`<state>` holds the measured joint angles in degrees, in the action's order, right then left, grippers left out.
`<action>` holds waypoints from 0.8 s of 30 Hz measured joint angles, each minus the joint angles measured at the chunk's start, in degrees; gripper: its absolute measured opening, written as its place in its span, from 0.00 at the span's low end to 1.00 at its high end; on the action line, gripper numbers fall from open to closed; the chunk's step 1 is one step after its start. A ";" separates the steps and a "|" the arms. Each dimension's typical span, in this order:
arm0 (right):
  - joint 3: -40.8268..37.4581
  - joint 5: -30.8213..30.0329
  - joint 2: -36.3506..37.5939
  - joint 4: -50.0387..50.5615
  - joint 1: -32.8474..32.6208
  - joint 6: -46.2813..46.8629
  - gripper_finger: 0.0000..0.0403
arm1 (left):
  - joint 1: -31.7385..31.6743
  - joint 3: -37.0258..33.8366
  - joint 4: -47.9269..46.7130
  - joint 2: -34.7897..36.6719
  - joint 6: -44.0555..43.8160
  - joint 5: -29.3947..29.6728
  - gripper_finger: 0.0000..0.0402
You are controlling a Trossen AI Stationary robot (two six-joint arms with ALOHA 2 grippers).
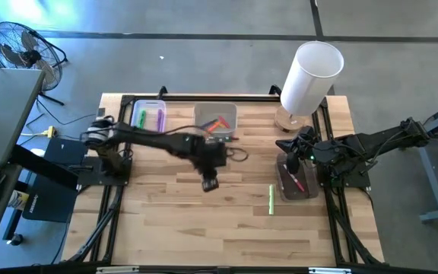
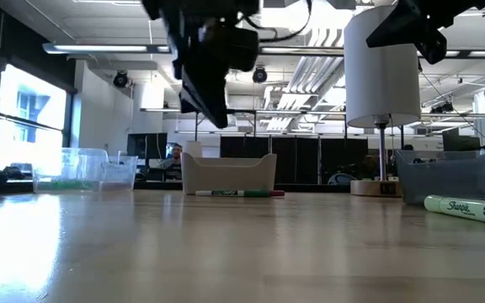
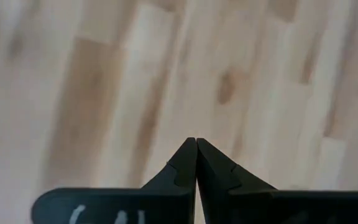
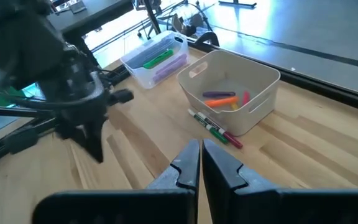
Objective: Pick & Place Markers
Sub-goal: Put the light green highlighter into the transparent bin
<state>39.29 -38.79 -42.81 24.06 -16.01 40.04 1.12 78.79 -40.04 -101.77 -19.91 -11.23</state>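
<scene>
My left gripper (image 1: 210, 183) (image 3: 196, 144) hangs shut above bare wood near the table's middle, well off the table in the low view (image 2: 212, 108). My right gripper (image 4: 201, 146) is shut and empty, held over the dark bin (image 1: 296, 185) at the right, which has a pink marker (image 1: 298, 182) in it. A light green marker (image 1: 271, 199) (image 2: 468, 209) lies flat on the table left of that bin. The white bin (image 4: 230, 87) holds orange and pink markers (image 4: 221, 98). Two more markers (image 4: 215, 129) (image 2: 238, 193) lie on the table along its near wall. The clear bin (image 4: 156, 57) holds green and purple markers.
A white cylindrical lamp (image 1: 311, 76) stands at the far right corner on a round wooden base. The white bin (image 1: 216, 120) and clear bin (image 1: 149, 116) sit along the far edge. Black frame rails (image 1: 333, 205) run down both table sides. Bare wood fills the near half.
</scene>
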 joint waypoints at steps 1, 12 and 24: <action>0.00 0.02 0.00 -0.15 0.00 0.02 0.02 | 0.89 -2.66 3.24 1.25 -1.53 -0.02 0.00; 0.44 7.47 -7.49 -4.43 0.02 10.64 0.00 | 6.14 -30.00 16.65 23.13 -11.79 5.16 0.00; 35.15 17.23 -49.25 22.06 0.31 23.11 0.00 | 8.69 -43.96 13.02 49.38 -13.56 9.27 0.00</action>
<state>74.44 -21.55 -92.06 46.12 -15.70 63.15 9.80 34.83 -27.02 -52.39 -33.47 -1.95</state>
